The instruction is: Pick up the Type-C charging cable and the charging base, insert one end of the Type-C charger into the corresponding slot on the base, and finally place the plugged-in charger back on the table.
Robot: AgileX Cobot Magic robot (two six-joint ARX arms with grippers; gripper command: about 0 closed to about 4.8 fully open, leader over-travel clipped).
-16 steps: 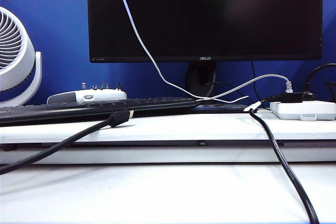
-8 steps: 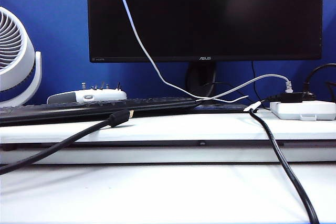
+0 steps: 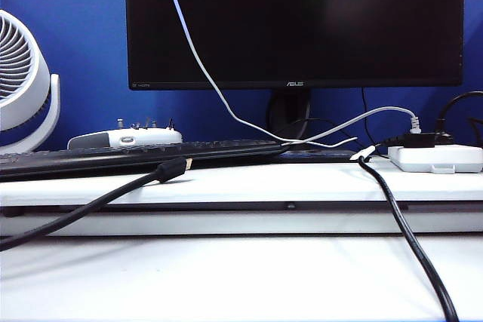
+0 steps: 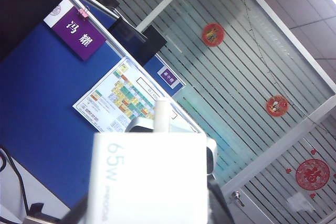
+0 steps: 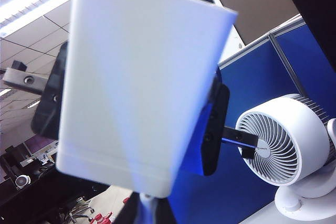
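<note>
Holding the charging base (image 4: 149, 179) up high in my left gripper (image 4: 152, 203), with the Type-C charging cable (image 3: 198, 62) dangling past the monitor (image 3: 302, 20). My right gripper (image 5: 144, 211) is pinched tight, probably on the cable's plug.

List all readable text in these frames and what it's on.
"ASUS": bottom bezel of the monitor.
"HDMI": tiny mark on the monitor's lower left bezel, barely legible.
"65W": face of the charging base; a smaller line beside it is too blurred to read.
"冯耀": purple name card on the blue partition.
Colourful chart, small blue sign, red window ornaments: text too small to read.
</note>
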